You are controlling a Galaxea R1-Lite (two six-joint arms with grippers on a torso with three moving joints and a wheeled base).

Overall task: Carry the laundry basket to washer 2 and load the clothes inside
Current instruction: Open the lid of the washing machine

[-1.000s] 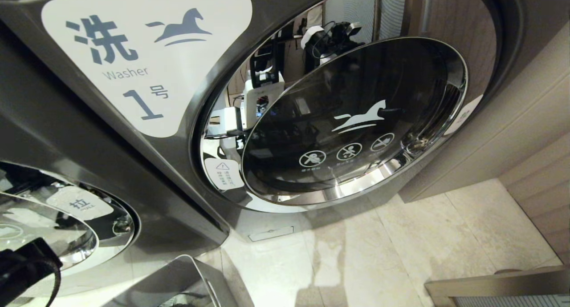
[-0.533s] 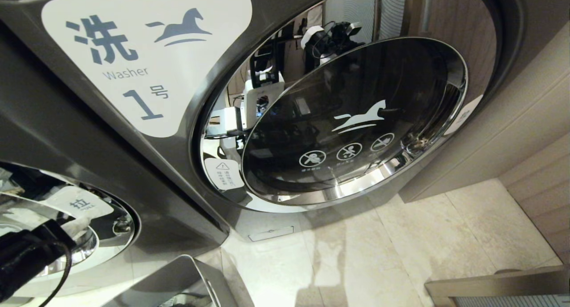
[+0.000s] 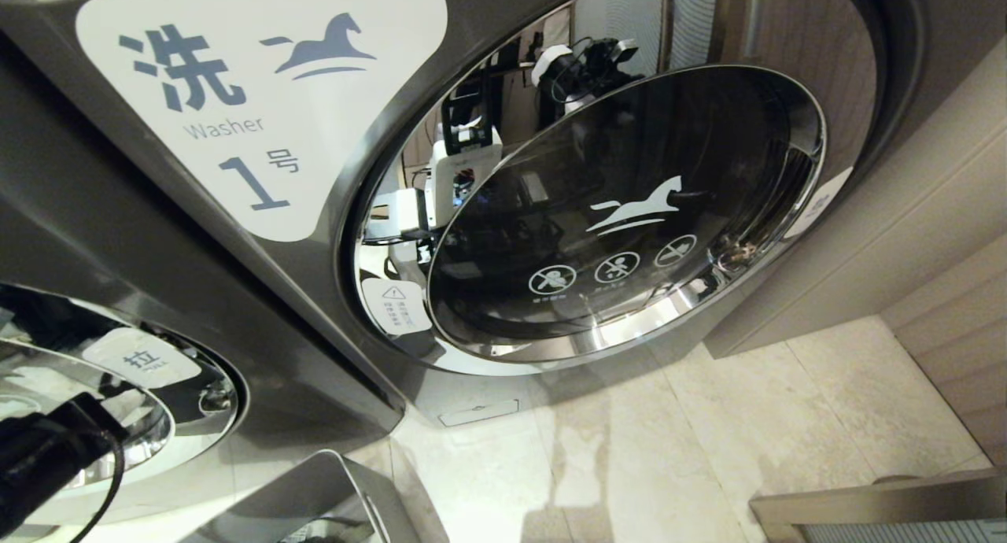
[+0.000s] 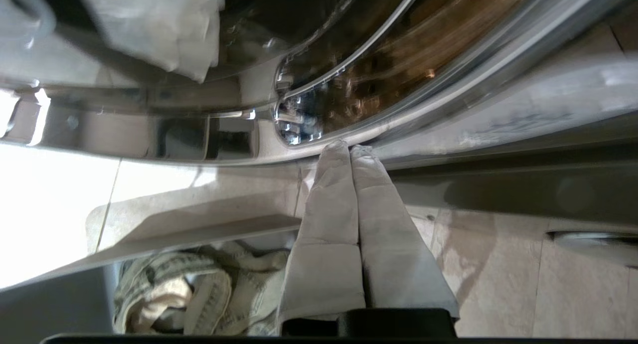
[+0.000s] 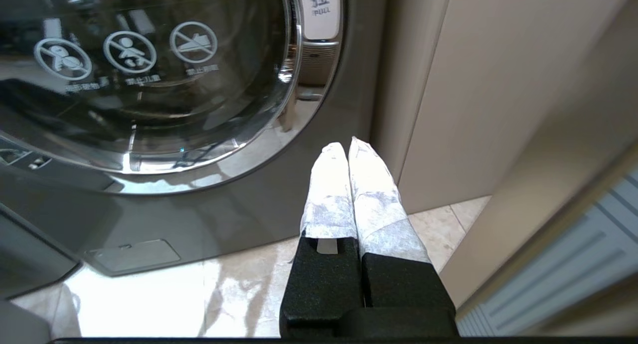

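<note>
Left gripper (image 4: 350, 147): closed, empty, tips at washer 2 (image 4: 398, 60) door rim. Advice: hook pull recess, swing outward.

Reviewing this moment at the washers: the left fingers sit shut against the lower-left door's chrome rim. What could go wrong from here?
1. The shut left gripper presses its tips on the chrome door rim of washer 2; on polished metal they may slip off rather than catch the door.
2. The laundry basket with the clothes stands right below that door, so the opening door or the arm may bump it.
3. The right gripper hangs shut before washer 1, the wrong machine.
</note>
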